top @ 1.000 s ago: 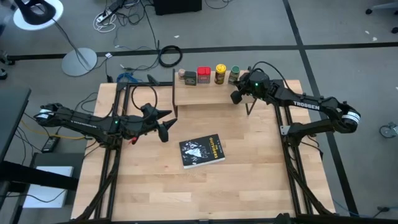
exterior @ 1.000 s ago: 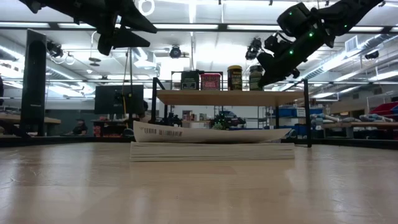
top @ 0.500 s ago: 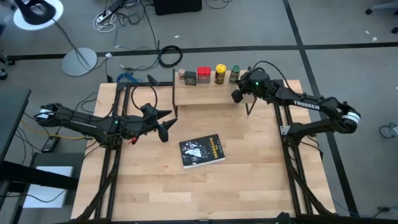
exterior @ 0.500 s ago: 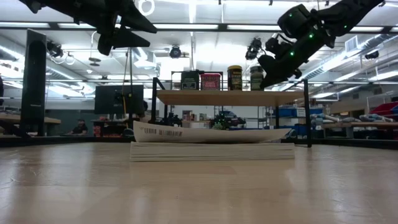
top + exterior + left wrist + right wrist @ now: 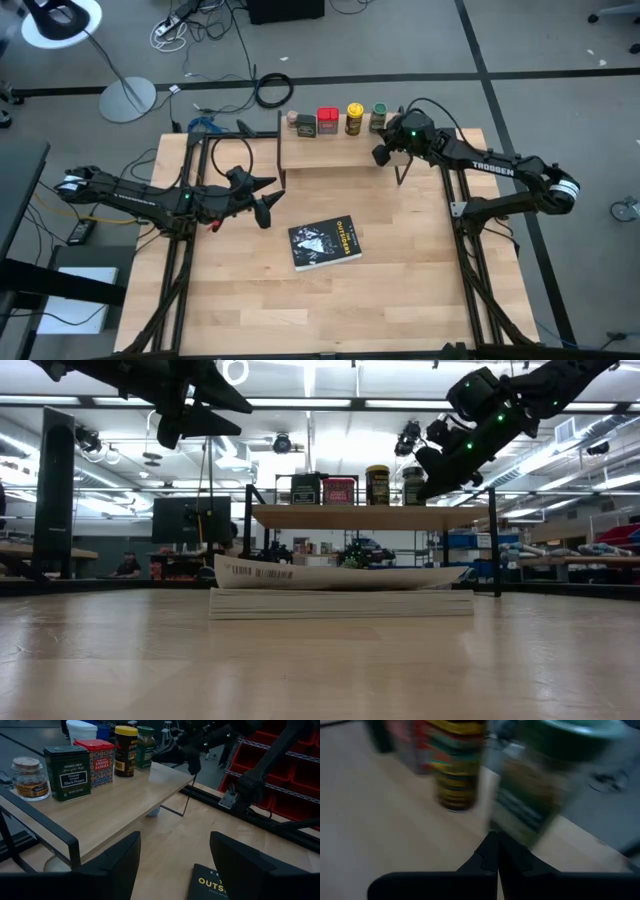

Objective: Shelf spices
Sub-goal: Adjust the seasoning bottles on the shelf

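All five spices stand in a row along the far edge of the shelf (image 5: 330, 152): pale little jar (image 5: 31, 779), dark green-black tin (image 5: 66, 772), red tin (image 5: 95, 762), yellow-topped jar (image 5: 125, 751) and green-topped jar (image 5: 378, 118). My right gripper (image 5: 496, 852) is shut and hovers over the shelf's right end, its tips just in front of the green-topped jar (image 5: 540, 790). My left gripper (image 5: 268, 200) is open, held above the table left of the shelf, touching nothing. My right gripper has its shut fingertips (image 5: 490, 845) close against the lower wall of the green-topped jar, coming from the near side and slanting down. Whether they touch the jar I cannot tell.
A flat black book (image 5: 325, 243) lies on the tabletop near the middle, in front of the shelf. The shelf stands on thin black legs (image 5: 400, 172) at the table's far side. Bare wood lies on the near half of the table (image 5: 330, 310).
My right gripper has barely moved beside the green-topped jar, staying shut. The spices and my left arm have kept still.
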Controlling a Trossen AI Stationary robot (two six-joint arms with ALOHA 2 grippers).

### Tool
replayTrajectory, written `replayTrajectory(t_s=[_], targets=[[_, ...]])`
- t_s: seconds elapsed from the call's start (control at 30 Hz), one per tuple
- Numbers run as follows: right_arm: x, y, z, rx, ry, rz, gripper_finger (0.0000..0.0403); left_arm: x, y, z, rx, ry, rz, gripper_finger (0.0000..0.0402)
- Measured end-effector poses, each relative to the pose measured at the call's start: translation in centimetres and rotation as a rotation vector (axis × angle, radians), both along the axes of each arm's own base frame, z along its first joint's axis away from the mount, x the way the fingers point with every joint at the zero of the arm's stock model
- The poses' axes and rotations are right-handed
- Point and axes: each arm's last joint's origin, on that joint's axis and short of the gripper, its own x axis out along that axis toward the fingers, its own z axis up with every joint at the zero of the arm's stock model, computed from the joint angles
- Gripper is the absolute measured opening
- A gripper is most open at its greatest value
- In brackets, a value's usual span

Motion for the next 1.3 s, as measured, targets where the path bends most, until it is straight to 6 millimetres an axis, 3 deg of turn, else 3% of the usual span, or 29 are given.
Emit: replayTrajectory(t_s=[0.27, 0.87, 1.3], targets=[[1.8, 1.9, 0.8, -0.069, -0.051, 0.157, 0.0000, 0.0, 0.0, 0.0, 0.000, 0.000, 0.000, 0.0242], [3.0, 2.7, 1.6, -0.090, -0.180, 0.258, 0.0000, 0.0, 0.0, 0.0, -0.004, -0.003, 0.001, 0.0242], [7.4, 1.4, -1.0, -0.053, -0.246, 0.328, 0.0000, 0.1, 0.0, -0.1, 0.001, 0.003, 0.000, 0.0242]])
